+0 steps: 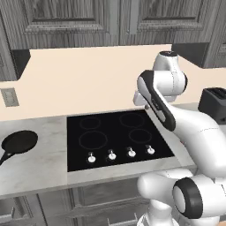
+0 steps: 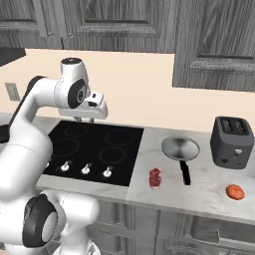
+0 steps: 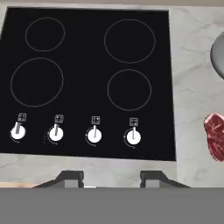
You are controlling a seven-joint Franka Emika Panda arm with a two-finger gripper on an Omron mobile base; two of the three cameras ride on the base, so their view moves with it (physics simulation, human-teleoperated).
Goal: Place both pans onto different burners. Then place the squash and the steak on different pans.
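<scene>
Marbled grey counter (image 2: 209, 191) carries a black glass cooktop (image 1: 114, 137) with four ring burners (image 3: 129, 89), below dark wood cabinets (image 2: 219, 45). Black pan (image 1: 18, 142) sits left of the cooktop; silver pan (image 2: 180, 149), steak (image 2: 156, 178), squash (image 2: 235, 191) and a toaster (image 2: 231, 142) lie to its right. Arm is raised, its gripper (image 2: 84, 119) hanging above the cooktop's rear, jaws parted and empty. No legible writing.

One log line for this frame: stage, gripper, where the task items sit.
stage: start, cooktop bare | gripper: open, above cooktop | black pan: left counter | silver pan, steak, squash: right counter
</scene>
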